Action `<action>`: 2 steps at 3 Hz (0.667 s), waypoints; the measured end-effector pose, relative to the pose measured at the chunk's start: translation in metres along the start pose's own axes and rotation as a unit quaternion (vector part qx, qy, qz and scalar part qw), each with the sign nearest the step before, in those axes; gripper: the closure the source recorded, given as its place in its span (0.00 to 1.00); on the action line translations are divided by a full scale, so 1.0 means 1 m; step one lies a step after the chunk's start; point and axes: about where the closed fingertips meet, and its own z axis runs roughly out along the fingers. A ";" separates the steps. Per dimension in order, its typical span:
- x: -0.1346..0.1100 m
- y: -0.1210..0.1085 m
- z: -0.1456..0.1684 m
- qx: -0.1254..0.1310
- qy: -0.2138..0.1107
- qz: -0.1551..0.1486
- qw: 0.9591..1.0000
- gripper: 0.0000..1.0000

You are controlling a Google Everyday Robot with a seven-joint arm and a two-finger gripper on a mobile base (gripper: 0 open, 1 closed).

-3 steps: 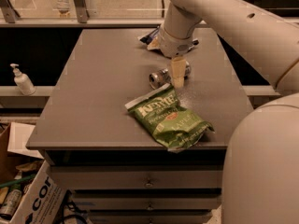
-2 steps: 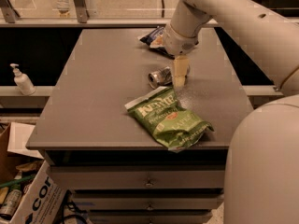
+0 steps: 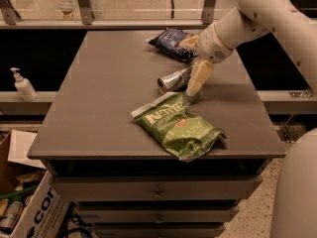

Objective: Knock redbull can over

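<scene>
The redbull can (image 3: 173, 79) lies on its side on the grey table (image 3: 109, 93), near the middle, its silver end facing left. My gripper (image 3: 192, 94) hangs from the white arm just right of the can, its tip down near the table surface and close to the top edge of the green chip bag (image 3: 178, 129). The can's right end is partly behind the gripper. The dark blue snack bag (image 3: 171, 42) lies at the back of the table, behind the gripper's wrist.
A soap dispenser (image 3: 22, 85) stands on a ledge to the left. Cardboard boxes (image 3: 29, 207) sit on the floor at lower left. The table has drawers (image 3: 156, 193) below its front edge. The robot's white body (image 3: 297, 192) fills the lower right.
The arm has swung to the right and the gripper now sits slightly right of the can. The can lies on its side in all frames and has hardly shifted.
</scene>
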 end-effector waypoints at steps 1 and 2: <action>0.016 -0.004 -0.024 0.048 -0.080 0.074 0.993 0.00; 0.018 -0.003 -0.029 0.053 -0.091 0.082 0.991 0.00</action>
